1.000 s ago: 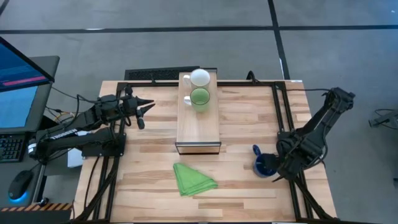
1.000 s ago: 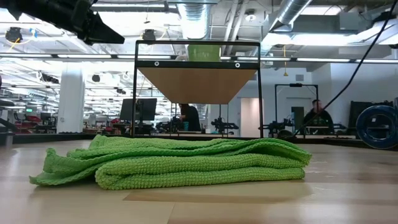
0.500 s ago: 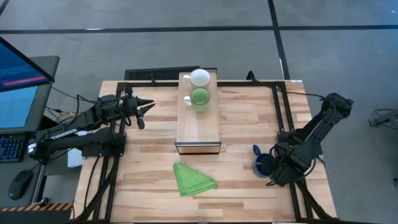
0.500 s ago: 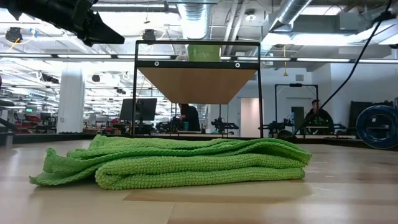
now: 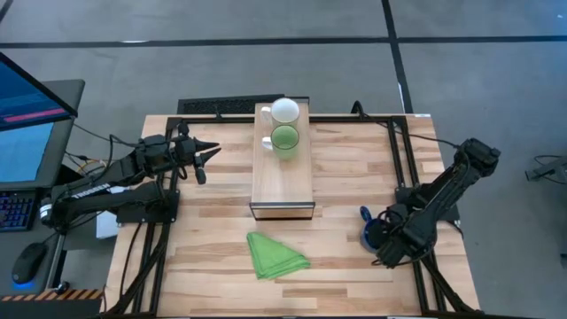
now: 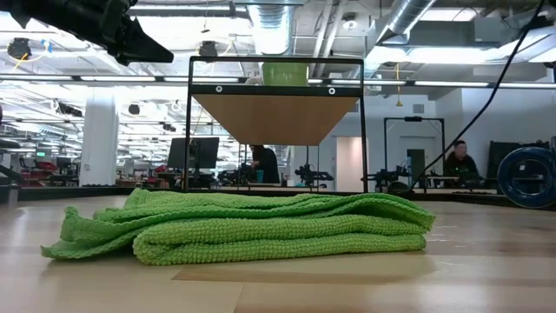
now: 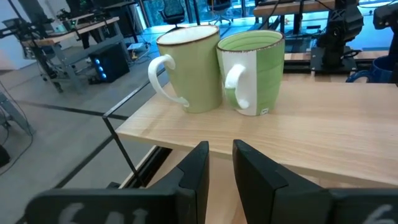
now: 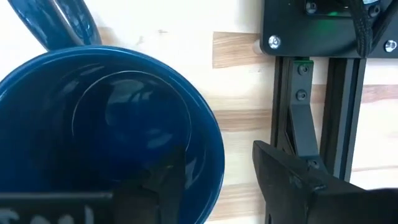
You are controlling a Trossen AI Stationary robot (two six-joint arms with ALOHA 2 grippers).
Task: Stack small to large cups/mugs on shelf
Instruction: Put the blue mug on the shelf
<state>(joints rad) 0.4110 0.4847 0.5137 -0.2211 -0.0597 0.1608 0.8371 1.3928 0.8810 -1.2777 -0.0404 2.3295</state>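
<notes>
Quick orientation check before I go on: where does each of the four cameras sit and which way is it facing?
High: overhead, straight down; both arms, shelf, green cloth.
Low: table-top height, level across the cloth to the shelf; one arm above.
Left wrist: over the left gripper, facing white mug and green mug.
Right wrist: looking down; right gripper straddles blue mug rim.
High and left wrist share both shelf mugs.

My right hand is down over the dark blue mug on the desk, while white mug and green mug stand on the shelf.
</notes>
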